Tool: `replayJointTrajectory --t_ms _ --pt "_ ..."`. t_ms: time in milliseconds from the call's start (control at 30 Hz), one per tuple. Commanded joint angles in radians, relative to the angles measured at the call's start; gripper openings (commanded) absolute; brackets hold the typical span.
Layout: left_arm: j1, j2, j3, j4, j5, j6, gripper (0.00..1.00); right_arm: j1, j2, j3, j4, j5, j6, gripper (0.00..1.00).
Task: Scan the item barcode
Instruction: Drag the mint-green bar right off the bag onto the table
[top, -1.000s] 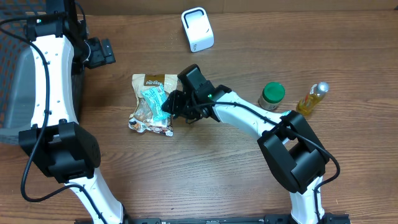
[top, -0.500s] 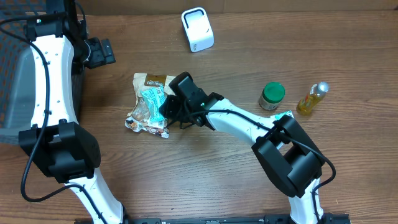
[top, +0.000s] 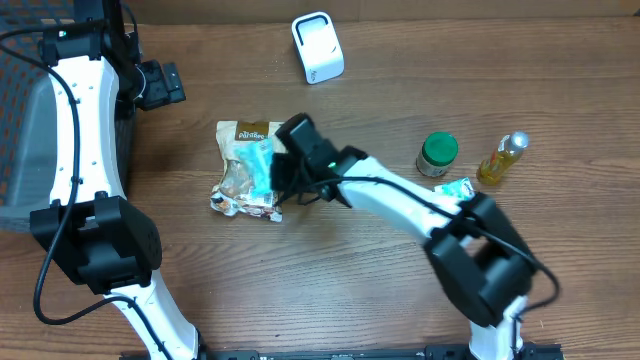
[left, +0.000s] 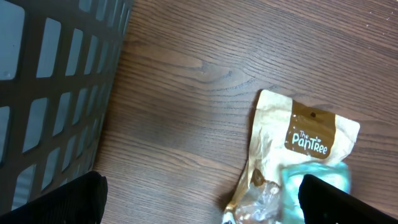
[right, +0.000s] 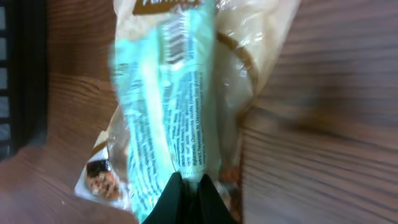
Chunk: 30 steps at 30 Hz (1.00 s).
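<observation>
The item is a tan snack bag (top: 240, 160) with a teal packet on it, lying flat on the wooden table left of centre. My right gripper (top: 278, 172) is at the bag's right edge. In the right wrist view its fingers (right: 189, 199) are shut, pinching the lower end of the teal packet (right: 168, 106); a barcode (right: 177, 34) shows near the packet's far end. The white scanner (top: 318, 47) stands at the back of the table. My left gripper (top: 160, 85) hovers open at the far left. In its wrist view the bag (left: 305, 140) lies towards its right finger, with nothing between the fingers (left: 202, 205).
A dark mesh basket (top: 25, 140) (left: 56, 93) stands at the left edge. A green-lidded jar (top: 437, 153) and a small bottle of yellow liquid (top: 502, 157) stand at the right. A teal scrap (top: 455, 189) lies by the right arm.
My right gripper has closed onto the teal packet on the bag. The bag has shifted a little on the table. The left arm has not moved.
</observation>
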Motion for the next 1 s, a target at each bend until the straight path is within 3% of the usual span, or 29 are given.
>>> replayJointTrajectory --t_ms 0,233,433,533,667,967 --pt "0.000 0.001 0.020 -0.001 0.004 0.019 1.00 -0.047 -0.160 0.004 -0.067 0.002 -0.201 0.04" --pt "0.000 0.001 0.020 -0.001 0.004 0.019 1.00 -0.142 -0.196 -0.001 -0.333 0.001 -0.451 0.04" --pt "0.000 0.001 0.020 -0.001 0.004 0.019 0.99 -0.196 -0.189 -0.047 -0.374 0.003 -0.574 0.04" --pt "0.000 0.001 0.020 -0.001 0.004 0.019 0.99 -0.229 -0.189 -0.054 -0.389 0.007 -0.568 0.04" --pt "0.000 0.001 0.020 -0.001 0.004 0.019 0.99 -0.254 -0.188 -0.055 -0.438 -0.006 -0.443 0.07" --pt "0.000 0.001 0.020 0.000 0.004 0.019 1.00 -0.229 -0.157 -0.096 -0.442 -0.156 -0.457 0.04"
